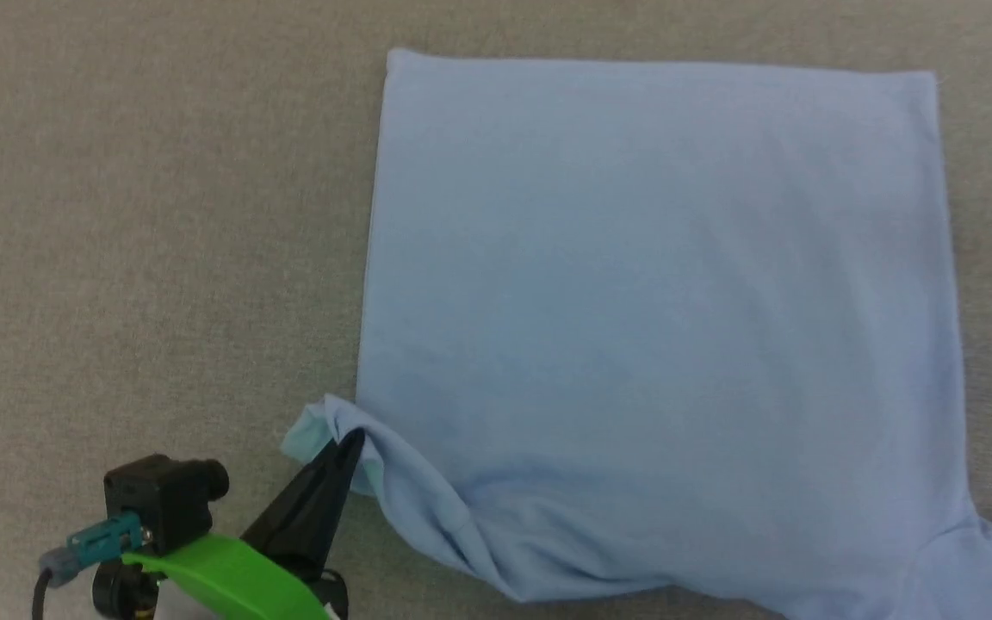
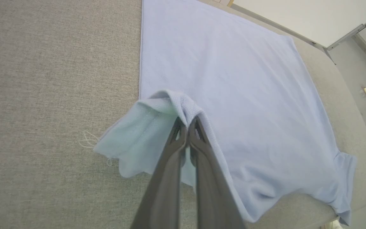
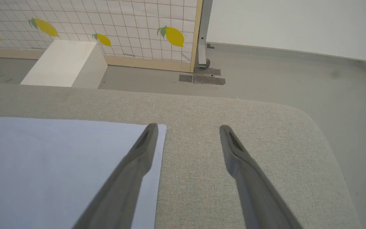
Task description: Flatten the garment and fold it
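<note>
The light blue garment [image 1: 660,301] lies mostly flat on the grey fabric surface [image 1: 143,258], with its near left part bunched into folds. My left gripper [image 1: 348,443] is shut on that bunched sleeve at the lower left. The left wrist view shows the same pinch [image 2: 187,122], with the paler inside of the sleeve [image 2: 132,140] hanging to the left of the fingers. My right gripper [image 3: 186,128] stands open in the air, short of the garment's far right corner; nothing is between its fingers.
The grey surface has rounded edges [image 3: 313,121] with floor beyond. A white box [image 3: 65,63] and a tiled panel with lemon prints [image 3: 173,35] stand on the far side. A small loop of white thread [image 2: 87,140] lies on the surface by the sleeve.
</note>
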Available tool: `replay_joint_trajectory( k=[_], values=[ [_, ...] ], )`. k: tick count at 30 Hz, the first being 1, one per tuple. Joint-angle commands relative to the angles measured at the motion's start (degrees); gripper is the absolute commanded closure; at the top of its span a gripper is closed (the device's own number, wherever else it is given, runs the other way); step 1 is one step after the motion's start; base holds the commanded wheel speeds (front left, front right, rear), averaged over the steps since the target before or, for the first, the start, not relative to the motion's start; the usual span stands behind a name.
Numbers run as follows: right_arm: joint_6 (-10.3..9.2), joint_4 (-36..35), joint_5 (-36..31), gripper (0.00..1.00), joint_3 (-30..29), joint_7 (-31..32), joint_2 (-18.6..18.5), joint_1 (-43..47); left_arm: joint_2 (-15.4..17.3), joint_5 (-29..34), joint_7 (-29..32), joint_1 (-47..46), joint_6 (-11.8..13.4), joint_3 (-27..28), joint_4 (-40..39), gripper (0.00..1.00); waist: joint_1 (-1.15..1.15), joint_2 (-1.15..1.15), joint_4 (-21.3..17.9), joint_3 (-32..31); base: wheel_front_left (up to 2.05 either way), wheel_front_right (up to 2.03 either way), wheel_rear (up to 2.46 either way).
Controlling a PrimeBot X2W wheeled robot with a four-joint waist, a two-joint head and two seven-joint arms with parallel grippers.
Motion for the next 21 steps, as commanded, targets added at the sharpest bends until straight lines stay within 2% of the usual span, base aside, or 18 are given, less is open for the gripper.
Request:
replay_joint_trajectory(
  k=[1,7,17,18,19,20,21],
  values=[
    [-0.09,2.0,-1.3,0.0,0.0,0.2,-0.3,-2.4,-0.5,1.3,-0.4,-2.0,-0.5,-0.2,-0.3,1.0,0.0,0.0,4.7,6.8,0.0,0.0,0.0],
    [-0.09,9.4,-4.5,0.0,-0.6,-0.6,-0.7,-7.4,-1.8,2.8,-0.5,-5.6,-1.7,-1.8,0.6,1.0,0.0,0.0,7.6,10.5,0.0,0.0,0.0],
    [-0.09,15.3,-7.6,0.0,-5.1,-2.1,-0.4,-8.7,-3.2,3.3,-1.3,-7.5,-2.4,-2.8,3.0,1.0,0.0,0.0,10.3,13.3,0.0,0.0,0.0],
    [-0.09,15.8,-7.9,0.12,-5.5,-2.1,-0.3,-8.8,-3.2,3.3,-1.3,-7.5,-2.5,-2.8,3.1,1.0,0.0,0.0,10.3,13.3,0.0,0.0,0.0],
    [-0.09,16.3,-8.4,0.68,-6.2,-2.1,-0.1,-8.9,-3.2,3.2,-1.4,-7.5,-2.4,-2.7,3.2,1.0,0.0,0.0,10.2,13.3,0.0,0.0,0.0],
    [-0.09,16.6,-8.9,1.0,-6.3,-2.3,0.1,-9.1,-3.2,3.2,-1.4,-7.4,-2.3,-2.6,3.3,1.0,0.0,0.0,10.0,13.2,0.0,0.0,0.0],
    [-0.09,16.8,-9.1,1.0,-6.0,-2.4,0.1,-9.1,-3.1,3.2,-1.5,-7.4,-2.3,-2.5,3.3,1.0,0.0,0.0,9.9,13.1,0.0,0.0,0.0]
  ],
)
